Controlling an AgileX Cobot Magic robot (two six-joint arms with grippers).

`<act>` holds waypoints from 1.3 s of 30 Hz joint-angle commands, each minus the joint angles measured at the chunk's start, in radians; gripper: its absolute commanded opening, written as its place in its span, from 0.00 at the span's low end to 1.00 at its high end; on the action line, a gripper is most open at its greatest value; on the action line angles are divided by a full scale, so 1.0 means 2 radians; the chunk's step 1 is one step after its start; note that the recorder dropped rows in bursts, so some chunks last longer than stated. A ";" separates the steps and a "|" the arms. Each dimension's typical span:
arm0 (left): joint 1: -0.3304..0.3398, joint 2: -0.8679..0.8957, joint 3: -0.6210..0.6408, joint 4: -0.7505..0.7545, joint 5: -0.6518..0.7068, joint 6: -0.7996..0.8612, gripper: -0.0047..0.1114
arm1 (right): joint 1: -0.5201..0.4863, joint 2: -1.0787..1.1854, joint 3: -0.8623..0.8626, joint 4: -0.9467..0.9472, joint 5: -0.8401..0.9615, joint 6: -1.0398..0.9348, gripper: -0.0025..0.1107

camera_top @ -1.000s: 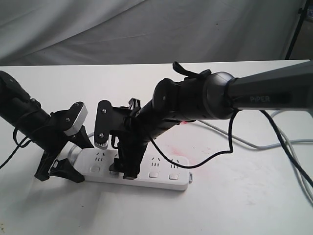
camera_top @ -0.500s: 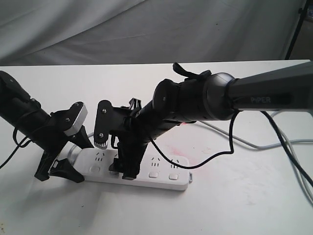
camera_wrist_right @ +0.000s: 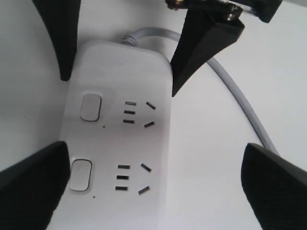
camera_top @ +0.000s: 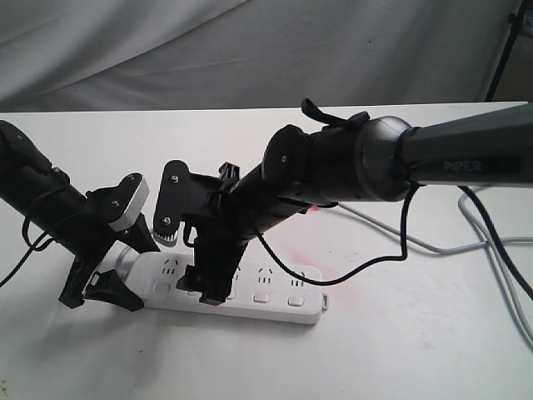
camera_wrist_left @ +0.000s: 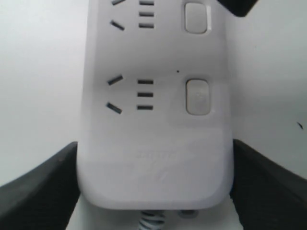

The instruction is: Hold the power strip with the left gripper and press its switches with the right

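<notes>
- power strip (camera_top: 275, 287) lies flat on the white table (camera_top: 400, 350), long side running across the exterior view, socket face up
- grey cord (camera_wrist_right: 240, 100) leaves its rounded end on the left arm's side and curves away over the table
- left hand (camera_wrist_left: 154, 153) sits at that cord end, straddling the strip
- its two black fingers (camera_wrist_left: 38, 187) are spread wide and pressed against the strip's two long sides, so it grips the strip across its width
- switches (camera_top: 262, 297) run in one row along the strip's near edge; two show bare to the right of the right arm in the exterior view, one more beside the left hand
- right hand (camera_wrist_right: 154, 146) hangs over the strip next to the left hand, jaws fully spread, nothing between them
- one right finger (camera_wrist_right: 29, 187) is down on the switch side, its tip just beside the second switch from the cord end; cannot tell whether it touches the button
- the other right finger is off the strip on the socket side, above bare table near the cord
- loose grey cables (camera_top: 500, 250) lie on the table's right part, well apart from the strip
- grey cloth (camera_top: 250, 50) hangs behind the table
</notes>
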 commanded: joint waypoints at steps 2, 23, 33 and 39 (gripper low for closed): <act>-0.003 -0.001 0.002 -0.004 -0.001 0.000 0.04 | 0.001 -0.006 0.002 0.000 0.001 -0.005 0.80; -0.003 -0.001 0.002 -0.004 -0.001 0.000 0.04 | -0.043 -0.006 0.002 -0.032 0.074 0.018 0.80; -0.003 -0.001 0.002 -0.004 -0.001 0.000 0.04 | -0.043 -0.006 0.002 -0.075 0.065 0.054 0.80; -0.003 -0.001 0.002 -0.004 -0.001 0.000 0.04 | -0.043 -0.006 0.002 -0.075 0.058 0.056 0.80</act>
